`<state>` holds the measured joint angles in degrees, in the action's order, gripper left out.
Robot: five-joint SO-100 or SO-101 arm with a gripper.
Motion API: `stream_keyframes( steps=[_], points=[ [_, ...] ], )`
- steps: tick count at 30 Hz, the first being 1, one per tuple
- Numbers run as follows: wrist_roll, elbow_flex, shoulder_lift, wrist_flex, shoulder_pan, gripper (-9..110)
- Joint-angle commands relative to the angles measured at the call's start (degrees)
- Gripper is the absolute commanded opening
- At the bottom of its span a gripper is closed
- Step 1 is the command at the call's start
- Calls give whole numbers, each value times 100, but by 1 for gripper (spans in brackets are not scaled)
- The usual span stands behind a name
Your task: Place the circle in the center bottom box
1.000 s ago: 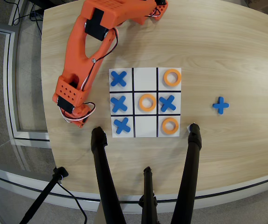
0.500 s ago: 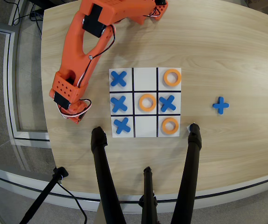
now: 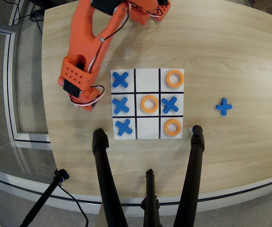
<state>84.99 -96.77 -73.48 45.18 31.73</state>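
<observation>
- Nearest the lens in your overhead view, three black tripod legs point(image 3: 105, 184) fan up from the bottom edge, over the pale wooden surface point(image 3: 240, 56).
- Past their tips lies the white three-by-three board with black grid lines point(image 3: 136, 87).
- The board's row towards the picture's bottom holds a blue plastic X point(image 3: 123, 126), an empty middle cell, and a flat orange ring with an open middle point(image 3: 172, 127).
- The middle row holds a second blue X point(image 3: 120, 105), a second orange ring point(image 3: 149, 103) in the board's centre, and a third blue X point(image 3: 170, 104).
- The row on the robot base's side holds a fourth blue X point(image 3: 120, 79), the empty white middle cell point(image 3: 147, 79), and a third orange ring point(image 3: 175, 78).
- A blue plus piece point(image 3: 224, 107) lies alone, well right of the board.
- The orange arm point(image 3: 91, 42) reaches down from the picture's top to just left of the board.
- Your end effector point(image 3: 84, 98) sits clenched under the wrist housing, so I cannot tell whether it is carrying a ring.
</observation>
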Motion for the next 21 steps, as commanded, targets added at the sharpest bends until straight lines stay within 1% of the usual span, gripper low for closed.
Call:
stream_keyframes(
  steps=[1,4,8,12,16,21],
  points=[
    [-536,352,-782,624,-387,0],
    [-817,703,-1389,1433,-729,0],
    [-993,510,-2382,2030,-1230,0],
    [-958,-694,-3542,2074,-1784,0],
    [-914,-2417,-4781,1767,-2338,0],
    [-905,-3841,-5590,1696,-2988,0]
  ],
)
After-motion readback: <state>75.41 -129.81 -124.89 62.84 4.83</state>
